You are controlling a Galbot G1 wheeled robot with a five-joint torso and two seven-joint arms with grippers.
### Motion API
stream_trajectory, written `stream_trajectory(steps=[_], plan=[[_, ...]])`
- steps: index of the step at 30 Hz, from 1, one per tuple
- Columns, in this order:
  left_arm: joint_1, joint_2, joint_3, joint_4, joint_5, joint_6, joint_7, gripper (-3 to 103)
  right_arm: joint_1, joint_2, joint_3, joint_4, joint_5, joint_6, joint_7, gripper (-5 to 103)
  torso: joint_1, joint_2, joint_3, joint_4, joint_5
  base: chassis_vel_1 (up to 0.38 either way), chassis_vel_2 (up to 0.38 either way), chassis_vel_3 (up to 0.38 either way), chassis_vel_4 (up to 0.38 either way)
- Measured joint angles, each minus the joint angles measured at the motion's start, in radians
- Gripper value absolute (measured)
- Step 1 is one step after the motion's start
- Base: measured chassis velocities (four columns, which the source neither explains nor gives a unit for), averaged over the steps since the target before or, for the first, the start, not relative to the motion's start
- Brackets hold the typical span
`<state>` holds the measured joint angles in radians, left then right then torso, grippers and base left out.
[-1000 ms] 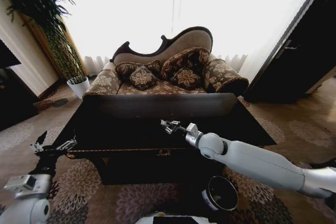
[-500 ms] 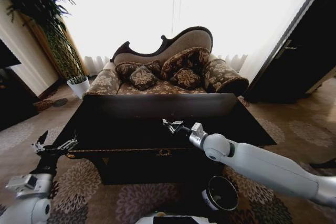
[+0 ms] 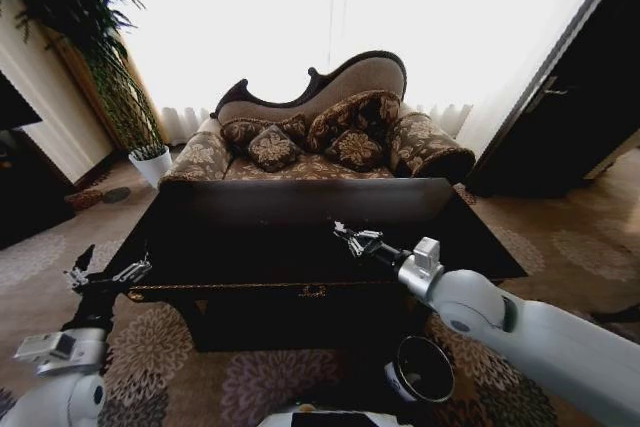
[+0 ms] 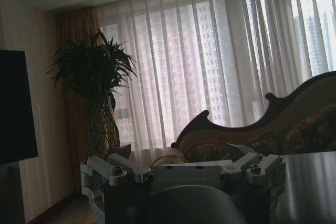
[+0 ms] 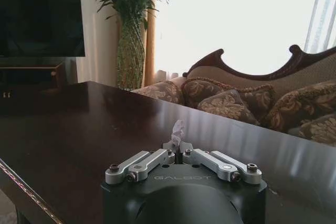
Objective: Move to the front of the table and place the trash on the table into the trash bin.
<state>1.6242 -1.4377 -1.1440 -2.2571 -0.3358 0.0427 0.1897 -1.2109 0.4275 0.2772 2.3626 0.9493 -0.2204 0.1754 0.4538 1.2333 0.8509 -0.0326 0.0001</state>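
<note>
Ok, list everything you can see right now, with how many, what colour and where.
table: one, glossy black with gold trim, centre.
paper bit: one, white, pinched in the right pincer over the table.
trash bin: one, black, on the floor in front of the table.
sofa: one, brown patterned with several cushions, behind the table.
plant: one, green, in a white pot, far left.
curtains: white, sheer, across the window.
carpet: floral, brown.
left pincer: open, by the table's front left corner.
right pincer: shut on the paper bit.
</note>
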Motion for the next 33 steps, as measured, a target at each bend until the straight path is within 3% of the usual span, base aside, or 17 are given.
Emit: stream_trajectory(steps=[2, 3, 7, 8, 13, 14, 18, 21, 29, 33], plan=[[-0.002, 0.007, -0.002, -0.001, -0.007, 0.0, 0.0, 100, -0.16, 0.042, 0.163, 0.027, -0.006, 0.008, -0.011, 2, 0.0, 0.0, 0.0, 0.0, -0.0003, 0.0, 0.0, 0.0, 0.0], [-0.002, 0.007, -0.002, -0.001, -0.007, 0.0, 0.0, 100, -0.16, 0.042, 0.163, 0.027, -0.006, 0.008, -0.011, 2, 0.0, 0.0, 0.0, 0.0, -0.0003, 0.0, 0.0, 0.0, 0.0], [-0.005, 0.018, 0.003, -0.006, -0.014, 0.0, -0.001, 100, -0.401, 0.176, 0.405, 0.075, -0.055, 0.043, -0.051, 2, 0.0, 0.0, 0.0, 0.0002, -0.0004, 0.0, 0.0, 0.0, 0.0], [-0.005, 0.018, 0.003, -0.006, -0.014, 0.0, -0.001, 100, -0.401, 0.176, 0.405, 0.075, -0.055, 0.043, -0.051, 2, 0.0, 0.0, 0.0, 0.0002, -0.0004, 0.0, 0.0, 0.0, 0.0], [-0.008, 0.022, 0.015, -0.006, -0.014, 0.0, -0.001, 100, -0.548, 0.386, 0.57, 0.133, -0.13, 0.088, -0.098, 2, 0.0, 0.0, 0.0, 0.0, -0.0004, 0.0, 0.0, 0.0, 0.0], [-0.008, 0.022, 0.015, -0.006, -0.014, 0.0, -0.001, 100, -0.548, 0.386, 0.57, 0.133, -0.13, 0.088, -0.098, 2, 0.0, 0.0, 0.0, 0.0, -0.0004, 0.0, 0.0, 0.0, 0.0], [-0.004, 0.022, 0.019, -0.012, -0.014, 0.0, -0.001, 100, -0.574, 0.518, 0.611, 0.142, -0.132, 0.112, -0.112, 2, 0.0, 0.0, 0.0, 0.0001, -0.0006, 0.0, 0.0, 0.0, 0.0], [0.0, 0.022, 0.019, -0.016, -0.014, -0.001, -0.001, 100, -0.592, 0.562, 0.617, 0.141, -0.142, 0.138, -0.121, 2, 0.0, 0.0, 0.0, 0.0002, -0.0007, 0.0, 0.0, 0.0, 0.0], [0.012, 0.022, 0.012, -0.025, -0.014, 0.0, -0.002, 100, -0.595, 0.744, 0.578, 0.016, -0.273, 0.24, -0.147, 2, 0.0, 0.0, 0.0, 0.0001, -0.0004, 0.0, 0.0, 0.0, 0.0], [0.017, 0.022, 0.006, -0.028, -0.014, -0.001, -0.002, 100, -0.586, 0.774, 0.57, -0.066, -0.277, 0.285, -0.148, 2, 0.0, 0.0, 0.0, 0.0003, -0.0003, 0.0, 0.0, 0.0, 0.0]])
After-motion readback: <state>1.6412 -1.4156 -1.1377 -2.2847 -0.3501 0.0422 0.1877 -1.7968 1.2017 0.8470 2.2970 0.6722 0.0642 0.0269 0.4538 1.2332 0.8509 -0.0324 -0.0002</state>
